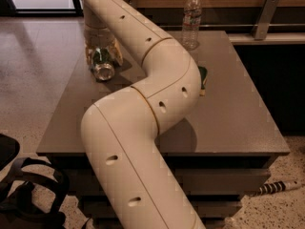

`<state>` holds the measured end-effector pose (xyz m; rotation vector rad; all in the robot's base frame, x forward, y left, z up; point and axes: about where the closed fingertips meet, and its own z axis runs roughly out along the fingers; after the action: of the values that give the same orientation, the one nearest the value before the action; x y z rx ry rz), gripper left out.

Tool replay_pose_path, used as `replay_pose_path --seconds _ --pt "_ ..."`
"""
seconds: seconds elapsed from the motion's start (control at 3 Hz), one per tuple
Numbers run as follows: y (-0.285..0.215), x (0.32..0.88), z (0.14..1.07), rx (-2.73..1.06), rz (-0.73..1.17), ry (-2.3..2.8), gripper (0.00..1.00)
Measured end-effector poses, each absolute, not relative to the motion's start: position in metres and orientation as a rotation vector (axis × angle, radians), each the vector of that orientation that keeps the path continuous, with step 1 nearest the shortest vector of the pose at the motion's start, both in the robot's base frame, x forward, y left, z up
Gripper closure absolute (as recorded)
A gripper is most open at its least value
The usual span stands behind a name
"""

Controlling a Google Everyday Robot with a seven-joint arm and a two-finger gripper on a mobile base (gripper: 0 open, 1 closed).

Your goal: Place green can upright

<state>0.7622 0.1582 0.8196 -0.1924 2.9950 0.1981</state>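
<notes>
The green can (103, 67) lies on its side at the far left of the grey table (238, 113), its silver end facing me. My gripper (102, 56) has come down over it from above. It is open, with one finger (89, 55) on each side of the can's body. The can still rests on the tabletop. My long cream arm (157, 104) sweeps across the middle of the view and hides part of the table.
A clear plastic water bottle (191, 20) stands upright at the table's far edge. A green sponge (203, 76) peeks out from behind my arm's elbow. A metal bracket (264, 15) and a ledge lie behind the table, and black gear (19, 190) sits on the floor at lower left.
</notes>
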Motion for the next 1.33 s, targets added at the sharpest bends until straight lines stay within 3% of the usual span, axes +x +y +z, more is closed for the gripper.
replay_pose_path --seconds 0.33,0.67,1.0,1.33 --pt "0.1598 0.7642 0.8206 -0.192 0.204 2.988 0.72" --pt "0.1598 0.7642 0.8211 -0.192 0.204 2.988 0.94" --pt "0.1623 0.7677 0.8192 -0.19 0.213 2.978 1.0" --pt "0.1542 0.7701 0.824 -0.184 0.218 2.967 1.0"
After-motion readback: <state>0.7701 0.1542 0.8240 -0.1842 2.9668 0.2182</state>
